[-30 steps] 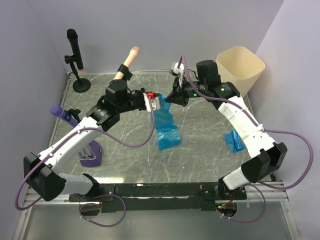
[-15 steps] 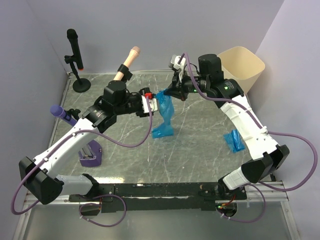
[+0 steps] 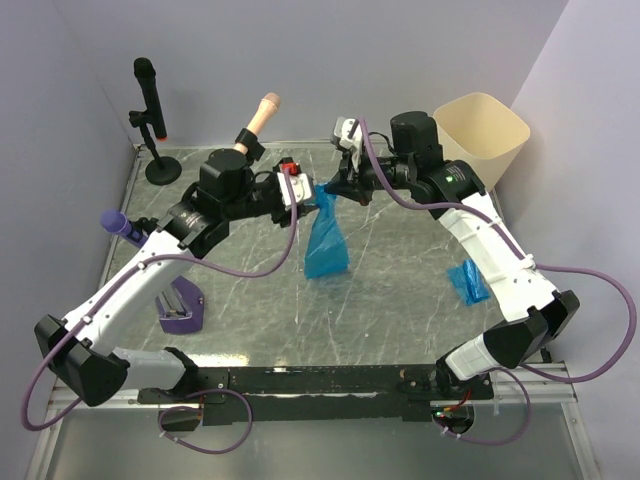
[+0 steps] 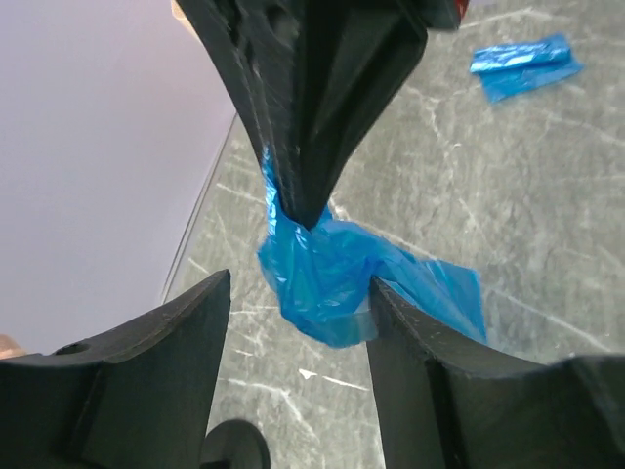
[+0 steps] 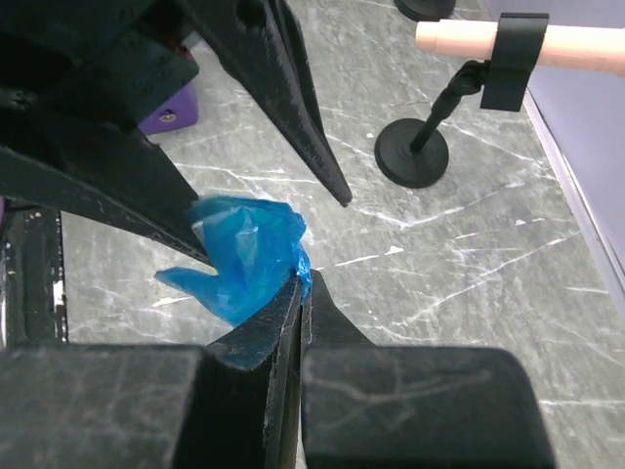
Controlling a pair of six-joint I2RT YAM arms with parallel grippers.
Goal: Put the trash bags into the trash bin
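The right gripper [image 5: 303,281] is closed tight on the bunched top of a blue trash bag [image 3: 326,243], which hangs from it above the middle of the tabletop [image 3: 400,320], its lower end at or just off the surface. The left gripper [image 4: 298,291] stands well open with a finger on either side of the crumpled plastic and has hold of nothing. From the left wrist view the bag seems to touch one finger, though that is hard to tell. The trash bin [image 3: 482,132] stands at the far right corner, well apart from the bag, and a second trash bag [image 3: 467,282] lies flat on the tabletop to the right, near the right arm. The step in hand looks like passing the bag from the right gripper to the left, so the left gripper should close on the plastic first. The right gripper should then open and let go, leaving the bag in the left gripper.
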